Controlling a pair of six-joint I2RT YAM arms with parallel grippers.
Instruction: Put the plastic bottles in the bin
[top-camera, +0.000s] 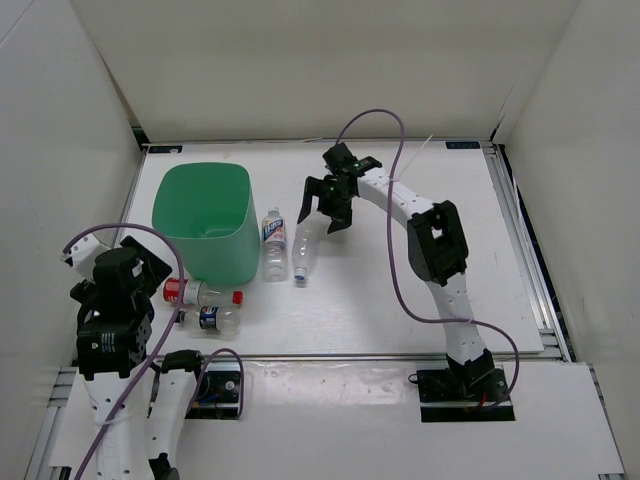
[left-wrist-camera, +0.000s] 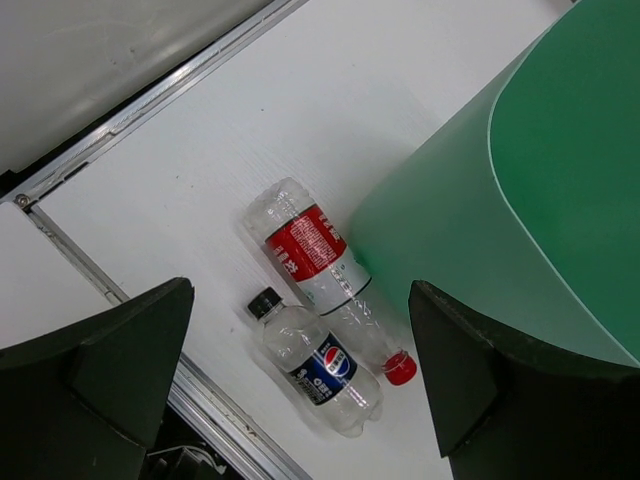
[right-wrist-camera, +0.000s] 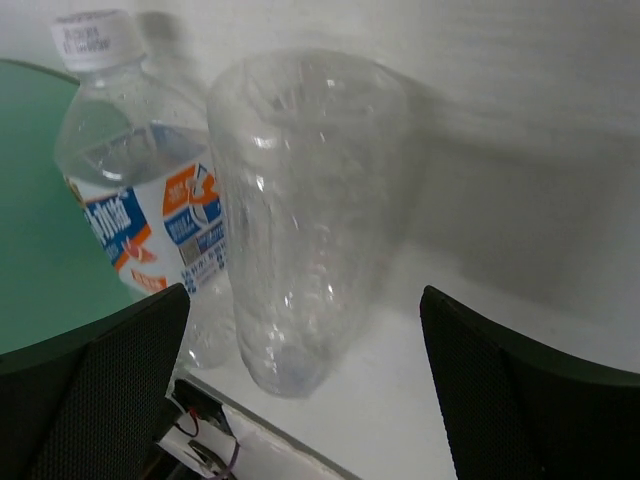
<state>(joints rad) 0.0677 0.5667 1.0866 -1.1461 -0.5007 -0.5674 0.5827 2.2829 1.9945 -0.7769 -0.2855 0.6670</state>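
The mint-green bin (top-camera: 205, 220) stands at the left of the table. A white-blue labelled bottle (top-camera: 274, 243) and an unlabelled clear bottle (top-camera: 304, 252) lie side by side to its right. My right gripper (top-camera: 325, 214) is open just above the unlabelled bottle's far end. In the right wrist view (right-wrist-camera: 305, 295) the bottle (right-wrist-camera: 300, 200) lies between the jaws, untouched, beside the labelled one (right-wrist-camera: 140, 200). The red-label bottle (left-wrist-camera: 310, 250) and the dark-blue-label bottle (left-wrist-camera: 322, 365) lie against the bin's near side (left-wrist-camera: 500, 200). My left gripper (left-wrist-camera: 300, 292) is open above them.
White walls enclose the table on three sides. An aluminium rail (left-wrist-camera: 150, 110) runs along the left edge and another along the near edge (top-camera: 350, 357). The right arm's purple cable (top-camera: 400, 230) loops over the table's middle.
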